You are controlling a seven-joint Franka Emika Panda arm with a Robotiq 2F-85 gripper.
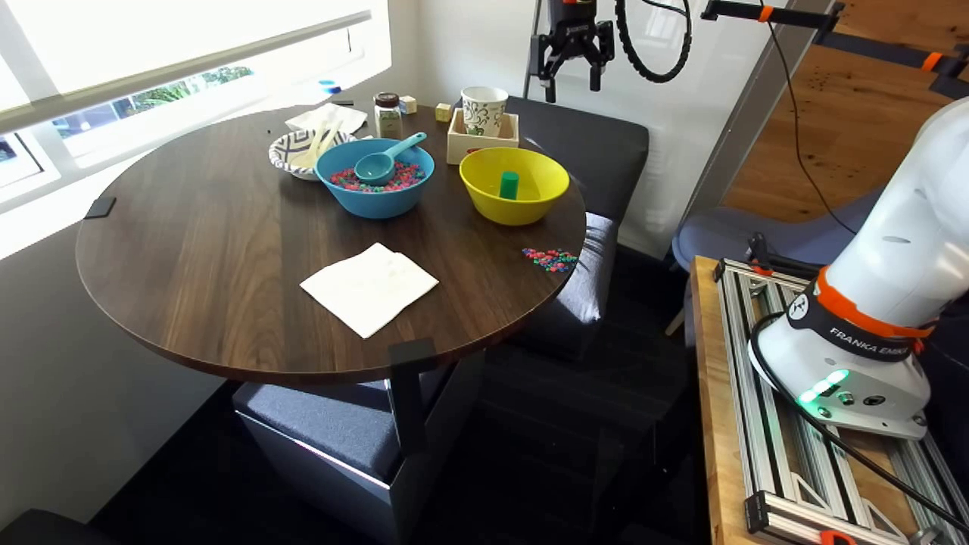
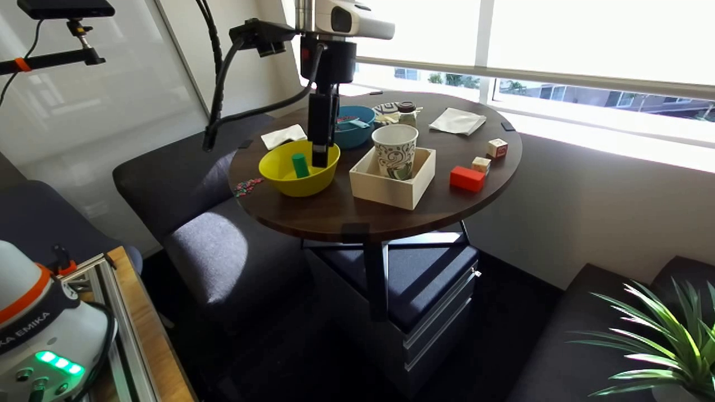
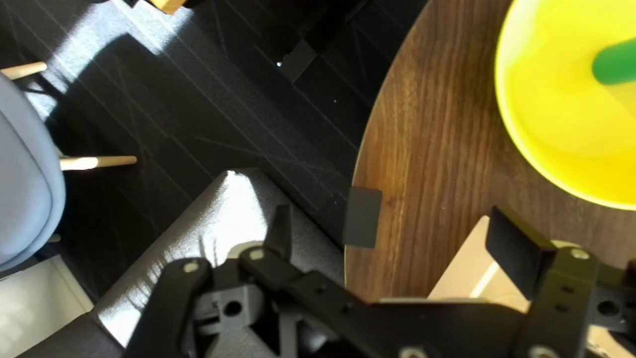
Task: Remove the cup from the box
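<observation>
By the far right edge of the round table (image 1: 227,250), the cup (image 1: 483,112) stands upright in a wooden box (image 1: 459,148). The gripper (image 1: 573,85) hangs higher, fingers (image 1: 549,90) apart. A yellow bowl (image 1: 515,214) with a green block (image 1: 509,185) sits near the right edge; nearer me, a napkin (image 1: 369,291) lies toward the front edge.

i see a round wooden table (image 1: 212,250) bearing a yellow bowl (image 1: 488,200), a blue bowl (image 1: 378,204), a patterned bowl (image 1: 286,157), a box (image 2: 382,190), a jar (image 1: 388,119), two white napkins (image 1: 369,288), a red block (image 2: 467,178), two small cubes (image 2: 497,148) and, by its edge, coloured beads (image 1: 550,260).
</observation>
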